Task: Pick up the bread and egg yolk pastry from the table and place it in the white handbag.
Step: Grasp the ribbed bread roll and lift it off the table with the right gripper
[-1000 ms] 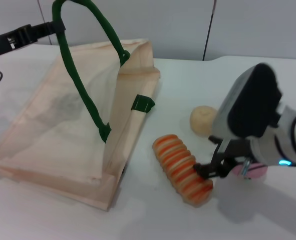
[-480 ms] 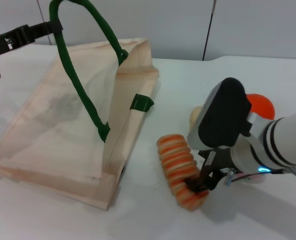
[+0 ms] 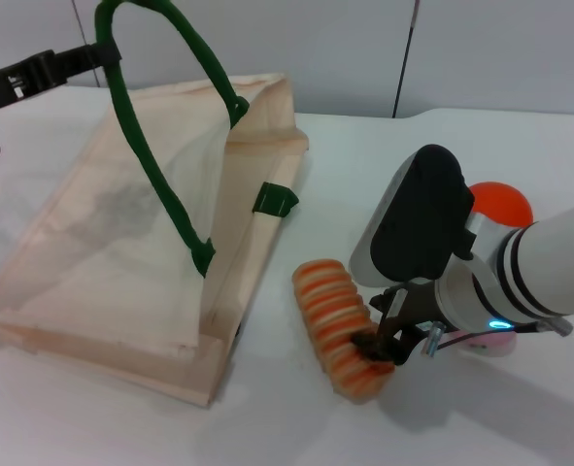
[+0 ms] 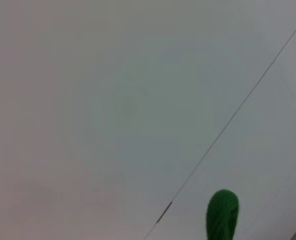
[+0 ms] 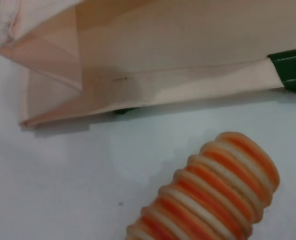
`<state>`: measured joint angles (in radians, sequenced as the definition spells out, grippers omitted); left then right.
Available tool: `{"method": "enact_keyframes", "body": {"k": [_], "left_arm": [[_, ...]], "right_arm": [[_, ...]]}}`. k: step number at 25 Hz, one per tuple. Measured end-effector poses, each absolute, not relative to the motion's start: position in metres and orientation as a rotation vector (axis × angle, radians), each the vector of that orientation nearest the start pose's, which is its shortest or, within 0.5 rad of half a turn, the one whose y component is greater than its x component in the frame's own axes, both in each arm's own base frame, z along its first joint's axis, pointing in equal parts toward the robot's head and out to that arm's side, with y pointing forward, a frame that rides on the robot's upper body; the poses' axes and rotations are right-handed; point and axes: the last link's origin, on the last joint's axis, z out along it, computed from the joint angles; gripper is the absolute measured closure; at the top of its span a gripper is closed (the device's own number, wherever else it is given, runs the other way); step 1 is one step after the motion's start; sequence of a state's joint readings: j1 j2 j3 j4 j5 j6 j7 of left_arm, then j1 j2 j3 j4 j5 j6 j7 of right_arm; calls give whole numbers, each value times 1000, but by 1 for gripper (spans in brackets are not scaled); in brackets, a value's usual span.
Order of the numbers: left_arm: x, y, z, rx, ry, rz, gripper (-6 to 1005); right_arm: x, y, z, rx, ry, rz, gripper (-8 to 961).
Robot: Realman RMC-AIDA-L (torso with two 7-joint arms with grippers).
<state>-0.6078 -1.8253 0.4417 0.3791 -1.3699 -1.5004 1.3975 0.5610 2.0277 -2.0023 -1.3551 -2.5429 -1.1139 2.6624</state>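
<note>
Gripping low across the bread, the right end effector has its dark fingers set at the loaf's near end, seemingly closed on it; the contact itself is partly hidden behind the wrist. The bread lies on the white desk just beside the white handbag, its far end pointing toward the bag's side seam. It looks light and somewhat springy, a ridged loaf with orange and cream bands; a hold across the ridges near the middle would likely balance it better than one at the end, where it may droop or pivot. The ridges should give the fingers purchase.

The handbag is limp cream cloth, propped open by the left end effector pinching its thick green rope handle up high. An orange ball peeks out behind the right arm. The egg yolk pastry is not visible, probably hidden by that arm.
</note>
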Motion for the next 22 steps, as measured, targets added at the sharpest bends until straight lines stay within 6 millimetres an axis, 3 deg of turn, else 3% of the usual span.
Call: {"method": "enact_keyframes", "body": {"k": [2,5,16,22], "left_arm": [[-286,382,112,-2189,-1149,-1138,870],[-286,382,112,-2189,-1149,-1138,870],[-287,382,112,-2189,-1153,-1140,870],[-287,380,112,-2191,-1154,-1142,871]], "right_arm": [[153,323,-95,-2718,386,-509,299],[153,323,-95,-2717,391,-514,556],[150,325,-93,-2704,393,-497,766],[139,329,-80,-2684,379,-408,872]]}}
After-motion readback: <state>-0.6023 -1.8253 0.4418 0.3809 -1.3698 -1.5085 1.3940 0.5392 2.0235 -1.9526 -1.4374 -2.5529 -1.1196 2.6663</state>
